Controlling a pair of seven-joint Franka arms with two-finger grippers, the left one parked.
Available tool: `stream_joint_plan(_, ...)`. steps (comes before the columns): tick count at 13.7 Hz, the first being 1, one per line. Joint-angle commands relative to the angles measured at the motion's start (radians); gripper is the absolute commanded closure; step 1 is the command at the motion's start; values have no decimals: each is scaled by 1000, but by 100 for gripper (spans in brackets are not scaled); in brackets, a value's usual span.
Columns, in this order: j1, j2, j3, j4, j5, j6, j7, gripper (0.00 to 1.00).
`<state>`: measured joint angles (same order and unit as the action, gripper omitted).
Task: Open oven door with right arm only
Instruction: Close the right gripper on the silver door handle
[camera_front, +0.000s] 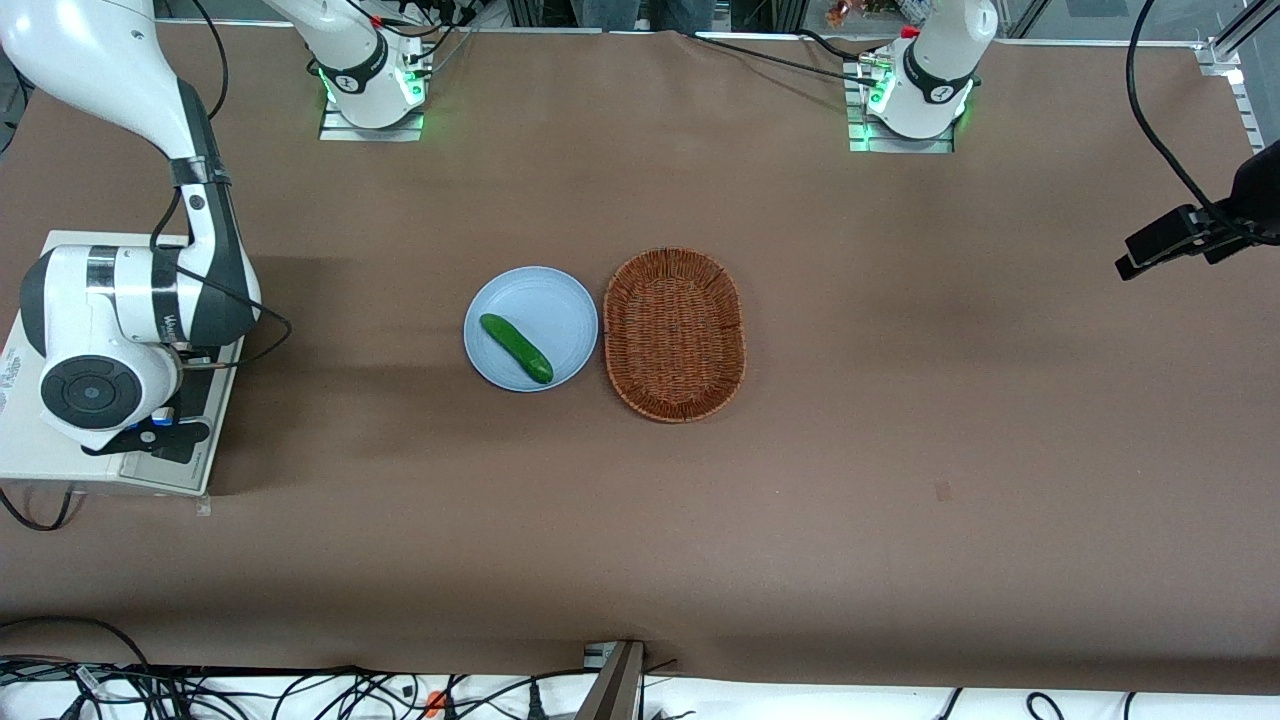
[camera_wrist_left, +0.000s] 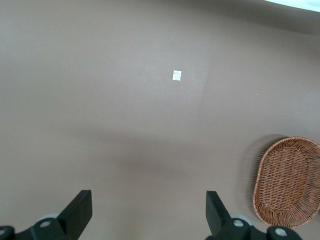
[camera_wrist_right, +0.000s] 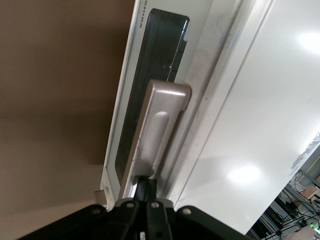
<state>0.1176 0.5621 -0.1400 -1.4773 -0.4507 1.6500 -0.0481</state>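
Note:
The cream-white toaster oven stands at the working arm's end of the table, with the right arm bent over it. In the right wrist view the oven door shows its dark glass window and silver bar handle, and it lies against the oven's white body. My gripper is shut, its two black fingers pressed together with their tips at one end of the handle, against the door. In the front view the gripper sits at the oven's door edge.
A light blue plate with a green cucumber sits mid-table, and an oval wicker basket stands beside it toward the parked arm's end. Brown paper covers the table. Cables run along the near edge.

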Motion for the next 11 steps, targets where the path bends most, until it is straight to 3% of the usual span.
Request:
stream_joint_plan(1,-12,24,5,8,6,51,-6,100)
stream_joint_plan(11,-6,70,7,6,92,134,1,100)
